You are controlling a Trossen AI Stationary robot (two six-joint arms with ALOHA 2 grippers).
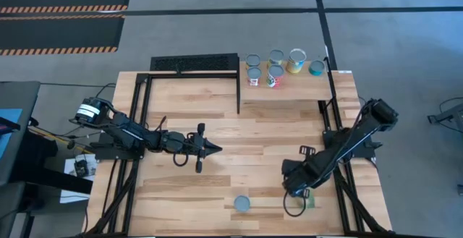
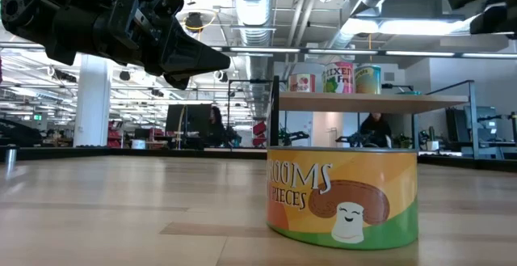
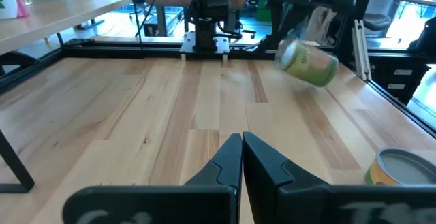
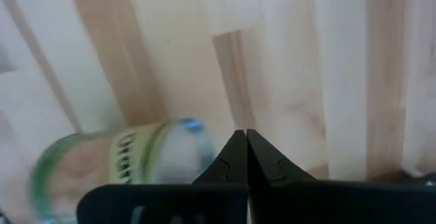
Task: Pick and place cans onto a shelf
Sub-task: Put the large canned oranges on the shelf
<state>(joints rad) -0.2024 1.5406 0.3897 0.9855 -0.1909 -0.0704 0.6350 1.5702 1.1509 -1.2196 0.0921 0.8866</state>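
Yellow-labelled mushroom can (image 2: 342, 197) was seen upright at the table's near edge. Six cans (image 1: 278, 68) were lined up on the shelf (image 1: 296, 91) at the far right. Left gripper (image 1: 211, 148) was held pinched together, empty, mid-table; right gripper (image 1: 293, 187) was likewise closed, empty, beside a green-labelled can (image 3: 308, 62).

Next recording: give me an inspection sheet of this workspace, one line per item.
Surface: light wood table, mostly bare.
Job's things: six cans upright on the shelf; mushroom can upright near the front edge; green can blurred beside the right gripper.
Clutter: black rack at the back.
Grippers: left gripper shut, empty, mid-table; right gripper shut, holding nothing.
Cables: loop at right arm.
Surroundings: people behind.
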